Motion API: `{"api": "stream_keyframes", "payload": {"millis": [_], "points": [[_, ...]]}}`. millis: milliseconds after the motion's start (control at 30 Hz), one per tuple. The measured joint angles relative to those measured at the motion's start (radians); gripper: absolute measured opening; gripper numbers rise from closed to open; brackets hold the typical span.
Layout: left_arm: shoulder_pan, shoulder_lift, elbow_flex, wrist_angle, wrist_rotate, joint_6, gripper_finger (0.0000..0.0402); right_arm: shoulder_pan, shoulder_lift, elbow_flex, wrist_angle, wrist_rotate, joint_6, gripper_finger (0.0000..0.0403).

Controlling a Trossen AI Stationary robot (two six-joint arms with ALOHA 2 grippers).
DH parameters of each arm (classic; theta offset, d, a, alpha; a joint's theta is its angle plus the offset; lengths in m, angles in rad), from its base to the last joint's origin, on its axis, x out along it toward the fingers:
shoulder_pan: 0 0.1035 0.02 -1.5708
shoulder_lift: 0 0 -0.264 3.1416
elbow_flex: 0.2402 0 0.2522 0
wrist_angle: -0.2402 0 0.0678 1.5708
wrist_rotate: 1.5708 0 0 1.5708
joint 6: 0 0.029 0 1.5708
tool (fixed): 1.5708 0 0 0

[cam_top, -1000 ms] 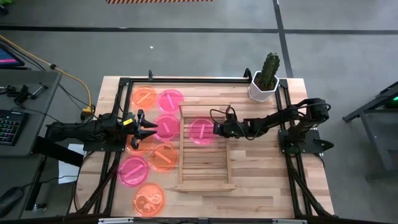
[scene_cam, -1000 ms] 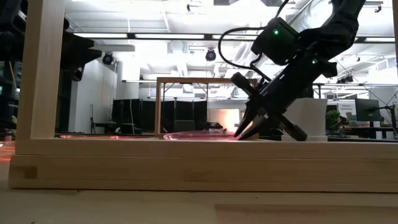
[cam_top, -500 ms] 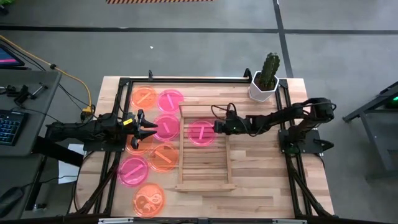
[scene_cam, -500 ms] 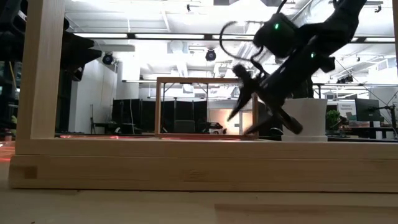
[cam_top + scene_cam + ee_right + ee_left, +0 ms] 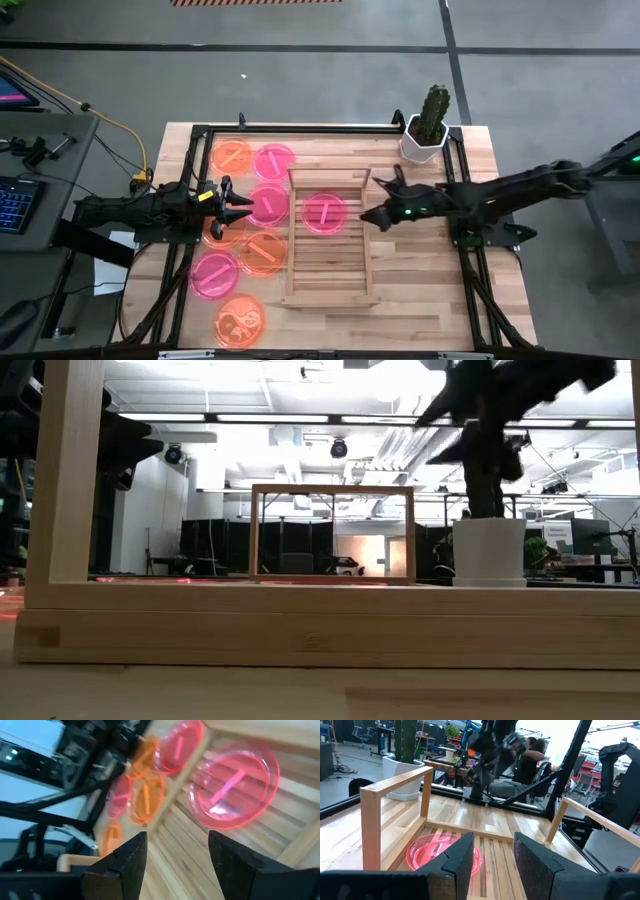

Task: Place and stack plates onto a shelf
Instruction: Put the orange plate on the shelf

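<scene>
Your right pincer [image 5: 368, 216] is standing with its fingers spread apart and holding nothing, hanging just off the shelf's [image 5: 330, 290] right edge. One pink plate [image 5: 324, 212] is lying flat on the slats at the rail end of the shelf, apart from the fingers. Judging by that, the plate is sitting at the rail end so that the rest of the slats are free for more plates.

Your left pincer [image 5: 234, 205] is waiting over the cluster of loose plates [image 5: 240, 265] on the counter [image 5: 420, 300], to the left of the shelf, its fingers parted with nothing visibly between them. It is pointing toward the shelf, probably so it is lined up for the next pickup. Those plates, pink and orange, are lying close together and some are overlapping, so you are likely needing to catch one rim without dragging its neighbour.

A potted cactus [image 5: 428, 122] in a white pot is standing at the counter's far right corner, clear of the shelf. The raised rail [image 5: 395, 785] is the thing in your way: any plate coming in from the far end is having to pass over it. The left wrist view is showing a person [image 5: 532, 750] seated in the room beyond the counter, well apart from the work.
</scene>
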Motion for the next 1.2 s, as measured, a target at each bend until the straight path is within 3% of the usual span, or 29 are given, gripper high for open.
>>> {"api": "stream_keyframes", "payload": {"millis": [267, 400, 567, 767, 833, 1000, 1067, 1200], "points": [[0.000, 0.000, 0.000, 0.007, 0.000, -0.002, 0.0131, 0.103, -0.221, 0.000, 0.013, 0.308, -0.157, 0.0195], [0.000, 0.000, 0.000, 0.073, -0.001, -0.101, 0.0131, 0.117, -0.291, 0.000, 0.100, 0.401, -0.319, 0.0195], [0.000, 0.000, 0.000, 0.238, -0.002, -0.252, 0.0131, 0.116, -0.338, 0.000, 0.124, 0.392, -0.553, 0.0195], [0.000, 0.000, 0.000, 0.466, -0.026, -0.440, 0.0131, 0.102, -0.357, 0.000, 0.124, 0.384, -0.619, 0.0195], [0.000, 0.000, 0.000, 0.534, -0.117, -0.534, 0.0131, 0.092, -0.357, 0.000, 0.124, 0.384, -0.639, 0.0195], [0.001, 0.016, 0.007, 0.572, -0.499, -0.678, 0.0131, 0.071, -0.355, 0.000, 0.126, 0.380, -0.615, 0.0195], [0.000, 0.050, 0.033, 0.540, -0.481, -0.712, 0.0131, 0.071, -0.355, 0.000, 0.131, 0.380, -0.590, 0.0195], [0.000, 0.180, 0.173, 0.388, -0.325, -0.744, 0.0131, 0.071, -0.354, 0.000, 0.132, 0.380, -0.570, 0.0195]]}}
